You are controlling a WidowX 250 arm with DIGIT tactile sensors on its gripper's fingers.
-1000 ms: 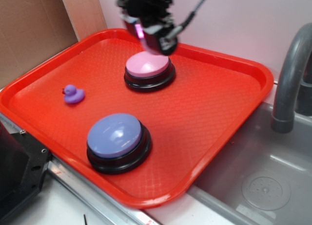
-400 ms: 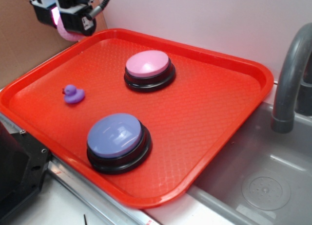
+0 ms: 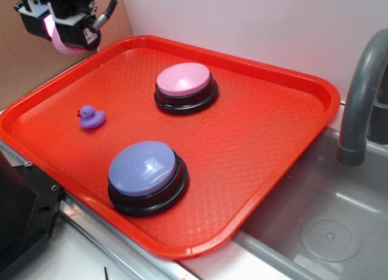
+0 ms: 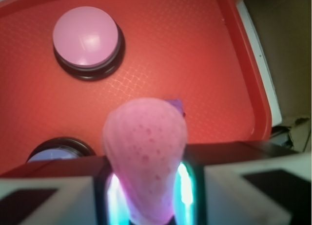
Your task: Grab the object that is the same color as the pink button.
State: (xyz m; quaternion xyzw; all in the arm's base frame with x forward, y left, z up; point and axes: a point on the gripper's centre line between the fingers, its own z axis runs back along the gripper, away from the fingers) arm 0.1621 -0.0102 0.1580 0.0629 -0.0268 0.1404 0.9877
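Pink ball (image 4: 145, 157) sits squeezed between the closed gripper (image 3: 60, 40) jaws, raised above the tray's (image 3: 303, 86) left part.

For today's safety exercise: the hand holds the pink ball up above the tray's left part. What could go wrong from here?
1. The ball looks squeezed out of shape between the pads of the hand, so it might pop out.
2. The hand hangs over the left part of the tray; a dropped ball could bounce outside it.
3. Falling inside, it might roll into the duck.
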